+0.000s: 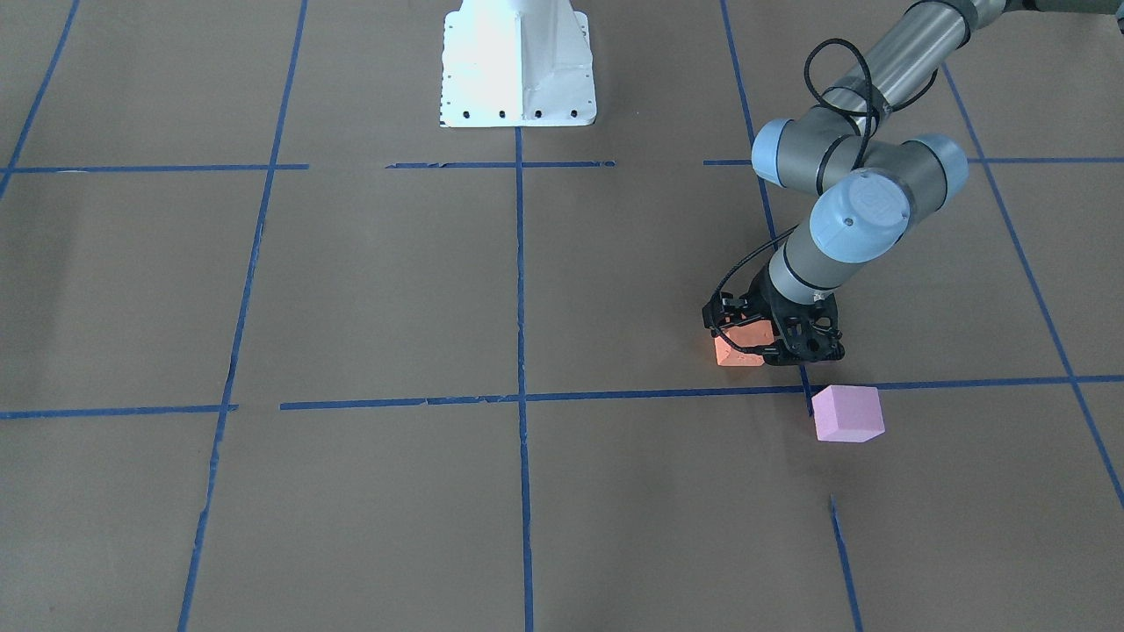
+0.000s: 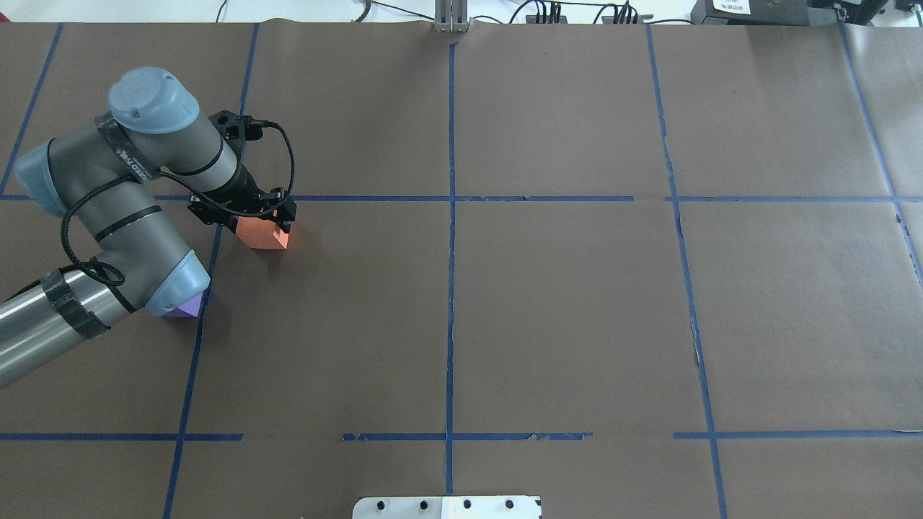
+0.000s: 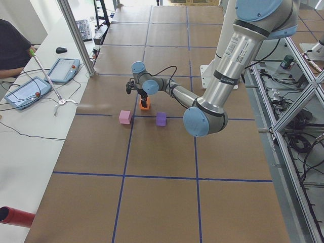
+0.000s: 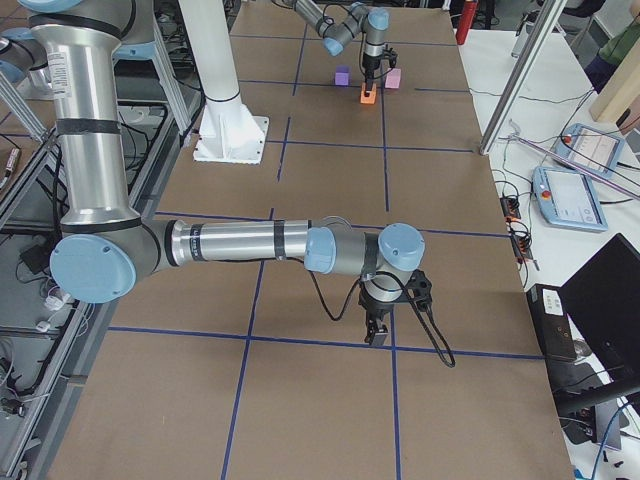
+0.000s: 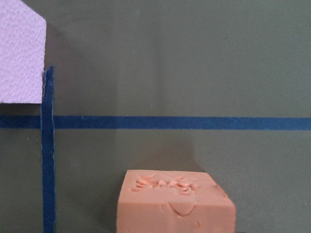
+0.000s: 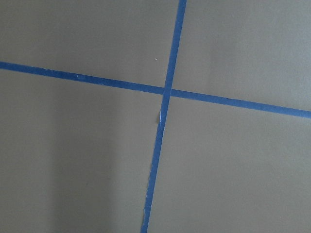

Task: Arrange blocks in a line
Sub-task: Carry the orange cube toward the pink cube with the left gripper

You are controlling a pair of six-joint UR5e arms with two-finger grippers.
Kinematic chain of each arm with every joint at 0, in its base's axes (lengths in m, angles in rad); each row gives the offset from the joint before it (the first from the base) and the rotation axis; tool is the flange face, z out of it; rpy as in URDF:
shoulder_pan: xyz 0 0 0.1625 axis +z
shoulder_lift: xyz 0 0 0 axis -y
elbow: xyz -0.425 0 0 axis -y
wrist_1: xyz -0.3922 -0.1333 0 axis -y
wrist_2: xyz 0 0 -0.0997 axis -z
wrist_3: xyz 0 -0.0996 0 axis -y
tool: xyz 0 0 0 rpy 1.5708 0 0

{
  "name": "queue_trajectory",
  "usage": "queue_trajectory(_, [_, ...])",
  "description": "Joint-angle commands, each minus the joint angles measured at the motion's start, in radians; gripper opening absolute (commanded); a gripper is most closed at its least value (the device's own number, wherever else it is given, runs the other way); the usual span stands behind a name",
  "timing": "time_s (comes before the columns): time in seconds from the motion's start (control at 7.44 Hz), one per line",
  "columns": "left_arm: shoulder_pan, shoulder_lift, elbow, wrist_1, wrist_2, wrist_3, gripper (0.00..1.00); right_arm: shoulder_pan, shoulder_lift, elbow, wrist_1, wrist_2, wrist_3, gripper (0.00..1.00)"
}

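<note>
Left gripper (image 1: 762,338) sat low over the orange block (image 1: 736,349) near the table's (image 2: 793,324) left end.
Whether its jaws pressed the block could not be told. The cube was matte and foam-like, its top pitted. The grainy pink block (image 1: 847,413) lay near it toward the operators' edge. The violet block (image 2: 184,308) lay toward the robot's edge, half under the left arm (image 2: 137,231). The right gripper (image 4: 378,325) hung near the right end, its jaws unclear. The arm's label (image 2: 131,160) was unreadable.

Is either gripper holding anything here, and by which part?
The left gripper is low over the orange foam cube; whether it holds it cannot be told. Nothing shows in the right gripper.
</note>
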State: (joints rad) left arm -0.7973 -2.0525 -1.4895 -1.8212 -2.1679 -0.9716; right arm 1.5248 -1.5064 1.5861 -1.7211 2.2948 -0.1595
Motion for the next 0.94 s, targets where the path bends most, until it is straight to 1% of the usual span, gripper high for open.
queue_trajectory(0.0, [0.003, 0.0, 0.003, -0.004, -0.003, 0.002, 0.64, 0.0, 0.0, 0.0, 0.0, 0.0, 0.0, 1.0])
queue_trajectory(0.13, [0.001, 0.0, -0.004, -0.003, -0.001, 0.002, 0.43, 0.0, 0.0, 0.0, 0.0, 0.0, 0.0, 1.0])
queue_trajectory(0.27, [-0.023, 0.002, -0.023, 0.002, -0.003, 0.001, 0.29, 0.0, 0.0, 0.0, 0.0, 0.0, 0.0, 1.0])
queue_trajectory(0.4, [-0.066, 0.012, -0.079, 0.013, 0.0, 0.002, 0.26, 0.0, 0.0, 0.0, 0.0, 0.0, 0.0, 1.0])
queue_trajectory(0.54, [-0.142, 0.041, -0.151, 0.095, 0.005, 0.052, 0.26, 0.0, 0.0, 0.0, 0.0, 0.0, 0.0, 1.0])
queue_trajectory(0.67, [-0.198, 0.073, -0.228, 0.187, 0.01, 0.202, 0.26, 0.0, 0.0, 0.0, 0.0, 0.0, 0.0, 1.0])
queue_trajectory(0.81, [-0.239, 0.124, -0.26, 0.215, 0.008, 0.267, 0.25, 0.0, 0.0, 0.0, 0.0, 0.0, 0.0, 1.0])
